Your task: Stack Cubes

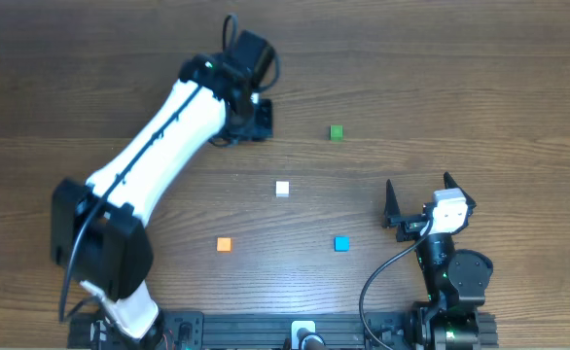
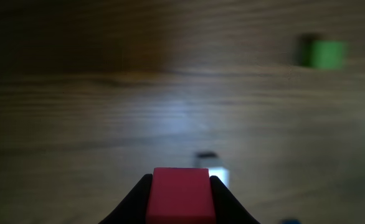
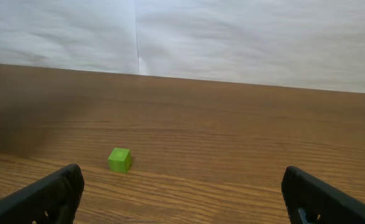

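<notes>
A brown wood-grain tabletop is being shown, spreading across the whole scene. Beyond its far edge, a white wrinkled backdrop is being seen, with a vertical seam running down it.

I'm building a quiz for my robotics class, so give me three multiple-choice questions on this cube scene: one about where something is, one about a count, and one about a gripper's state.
1. The green cube lies: A) farthest from the arms' bases of all the cubes; B) nearest the bases; C) stacked on another cube.
2. Cubes lying loose on the table: A) two; B) four; C) six.
3. The left gripper is: A) open and empty; B) shut on a red cube; C) lying flat on the table.

Answers:
1. A, it sits highest up the top view.
2. B, the green cube, white cube, orange cube and blue cube.
3. B, its fingers flank the red cube.
</notes>
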Motion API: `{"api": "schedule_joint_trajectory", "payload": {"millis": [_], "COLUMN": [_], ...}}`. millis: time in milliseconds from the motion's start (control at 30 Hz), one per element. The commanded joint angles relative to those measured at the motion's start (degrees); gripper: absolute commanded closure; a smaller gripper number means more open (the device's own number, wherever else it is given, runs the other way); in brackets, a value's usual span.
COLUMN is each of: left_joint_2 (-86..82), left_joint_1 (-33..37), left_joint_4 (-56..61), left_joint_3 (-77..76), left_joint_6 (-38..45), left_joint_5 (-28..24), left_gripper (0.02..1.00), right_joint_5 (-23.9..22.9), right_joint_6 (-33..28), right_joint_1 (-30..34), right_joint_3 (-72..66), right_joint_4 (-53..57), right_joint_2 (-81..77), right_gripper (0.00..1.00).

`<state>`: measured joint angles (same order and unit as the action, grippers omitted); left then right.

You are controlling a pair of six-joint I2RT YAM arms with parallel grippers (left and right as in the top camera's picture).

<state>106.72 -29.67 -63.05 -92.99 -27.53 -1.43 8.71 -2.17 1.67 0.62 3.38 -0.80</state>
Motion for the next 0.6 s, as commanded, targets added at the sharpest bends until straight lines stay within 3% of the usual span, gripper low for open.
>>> {"api": "schedule_joint_trajectory", "payload": {"millis": [33, 200, 600], "left_joint_2": [-1.51, -1.51, 0.87], "left_joint_1": [-8.0, -14.47, -15.58], "left_joint_4": [0.22, 6.4, 7.19], "left_joint_3": [4.2, 10.01, 11.3], "left_joint_6": [-10.23, -16.55, -22.51], "left_joint_5": [1.84, 4.33, 9.03], "left_gripper": [0.976, 0.976, 0.976], "right_joint_5": [0.24, 0.24, 0.24], "right_joint_6": [-0.24, -0.24, -0.24], "right_joint_1": [-0.22, -0.22, -0.22], "right_joint_3": [-0.33, -0.33, -0.33], "right_joint_4": [0.2, 0.2, 0.2], "right_joint_2": [0.42, 0.42, 0.42], "right_gripper": [0.009, 0.007, 0.007]}}
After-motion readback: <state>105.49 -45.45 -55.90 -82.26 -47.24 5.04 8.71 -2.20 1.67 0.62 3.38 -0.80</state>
